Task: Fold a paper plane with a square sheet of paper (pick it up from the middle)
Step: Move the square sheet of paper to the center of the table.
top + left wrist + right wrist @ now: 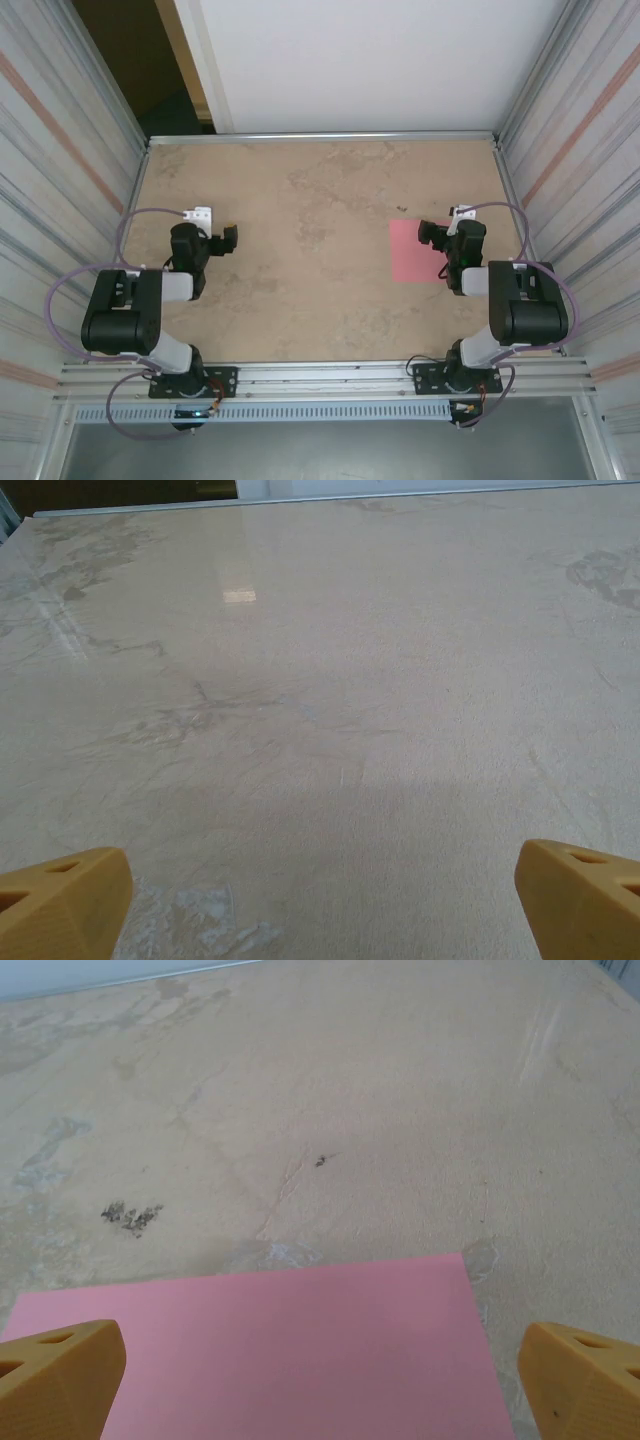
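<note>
The square sheet of paper (412, 252) is plain pink and lies flat and unfolded on the right half of the table. My right gripper (437, 233) hangs over its right part, partly covering it in the top view. In the right wrist view the sheet (270, 1355) spreads below and between the two orange fingertips (60, 1375), which stand wide apart: the gripper (320, 1385) is open and holds nothing. My left gripper (228, 240) is over bare table at the left, open, its orange fingertips (62, 900) far apart with nothing between them.
The table (320, 190) is a mottled beige slab with corrugated walls to the left and right and a metal rail along the near edge. Small dark specks (132, 1215) and pale scuffs (200, 915) mark the surface.
</note>
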`<state>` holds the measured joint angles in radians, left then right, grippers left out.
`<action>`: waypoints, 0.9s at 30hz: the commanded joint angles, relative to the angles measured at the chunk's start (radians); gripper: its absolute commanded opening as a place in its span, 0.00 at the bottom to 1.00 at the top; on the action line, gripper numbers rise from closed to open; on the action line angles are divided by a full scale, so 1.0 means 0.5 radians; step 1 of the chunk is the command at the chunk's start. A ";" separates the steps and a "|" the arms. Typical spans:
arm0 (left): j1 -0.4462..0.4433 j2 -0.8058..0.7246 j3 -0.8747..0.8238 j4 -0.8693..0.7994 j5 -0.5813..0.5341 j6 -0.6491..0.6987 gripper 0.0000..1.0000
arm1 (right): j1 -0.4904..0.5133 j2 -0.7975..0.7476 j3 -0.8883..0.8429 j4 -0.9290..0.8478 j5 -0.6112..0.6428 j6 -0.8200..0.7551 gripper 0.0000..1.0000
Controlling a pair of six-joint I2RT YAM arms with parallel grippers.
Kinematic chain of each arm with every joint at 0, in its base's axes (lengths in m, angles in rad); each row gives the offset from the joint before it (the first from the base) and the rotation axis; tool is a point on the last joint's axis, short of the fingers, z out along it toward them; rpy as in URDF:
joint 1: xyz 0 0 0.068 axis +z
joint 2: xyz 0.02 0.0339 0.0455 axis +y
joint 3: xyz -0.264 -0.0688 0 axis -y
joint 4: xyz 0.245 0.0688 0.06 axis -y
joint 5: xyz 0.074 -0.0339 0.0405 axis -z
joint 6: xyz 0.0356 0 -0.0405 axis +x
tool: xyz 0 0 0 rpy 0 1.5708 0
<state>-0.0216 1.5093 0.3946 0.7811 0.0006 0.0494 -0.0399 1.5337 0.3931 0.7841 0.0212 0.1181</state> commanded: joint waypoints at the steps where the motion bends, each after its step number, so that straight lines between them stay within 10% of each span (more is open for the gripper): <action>1: -0.003 0.006 0.033 0.021 0.006 0.035 0.99 | -0.007 0.011 0.042 0.005 -0.023 -0.055 0.99; 27: 0.009 0.004 0.035 0.020 0.051 0.036 0.99 | -0.006 0.010 0.042 0.005 -0.016 -0.056 0.99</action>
<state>-0.0216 1.5093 0.3946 0.7811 0.0109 0.0498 -0.0399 1.5337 0.3931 0.7841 0.0212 0.1181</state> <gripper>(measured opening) 0.985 0.992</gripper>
